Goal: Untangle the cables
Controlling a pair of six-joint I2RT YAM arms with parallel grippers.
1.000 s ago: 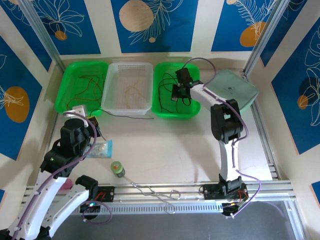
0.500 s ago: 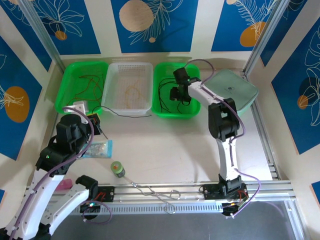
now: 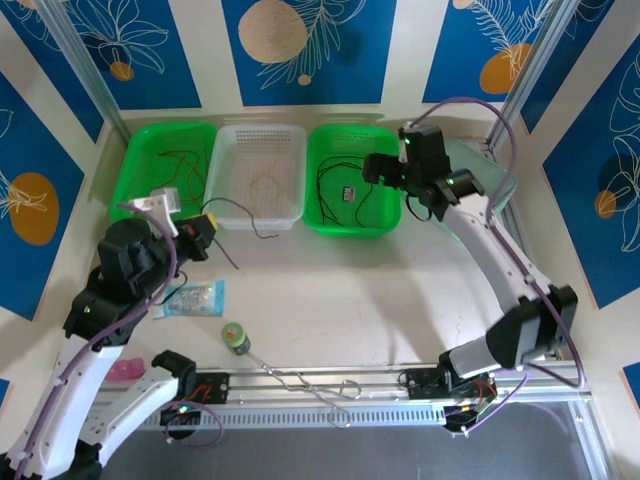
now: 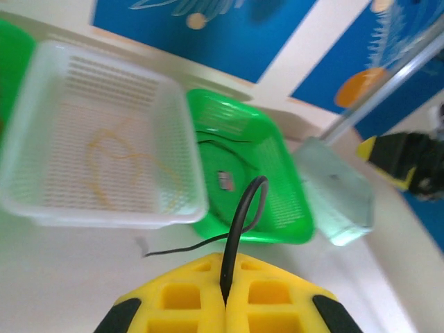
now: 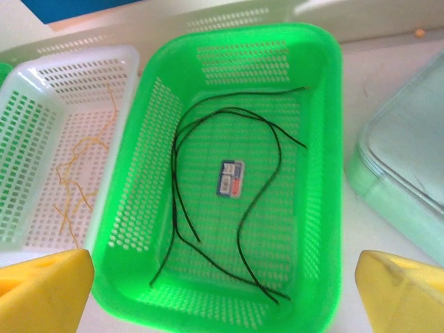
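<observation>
top external: my left gripper sits just near of the white basket, fingers pressed together on a black cable that trails down toward the table. my right gripper hangs over the right edge of the right green tray, where more black cables lie loose. thin red cables lie in the left green tray, and a yellow-tan cable in the white basket. a pale green zippered case rests at far right.

left wrist: the left gripper shows its two yellow fingers shut tight, pinching the black cable, which arches up from the pinch and runs off to the left over the table. beyond it sit the white basket with the yellow-tan cable and the right green tray.

right wrist: the right gripper is spread wide, one yellow finger at each lower corner of the picture, holding nothing. below it the right green tray holds the black cables in loose curves around a small label. the white basket to the left holds the yellow-tan cable.
</observation>
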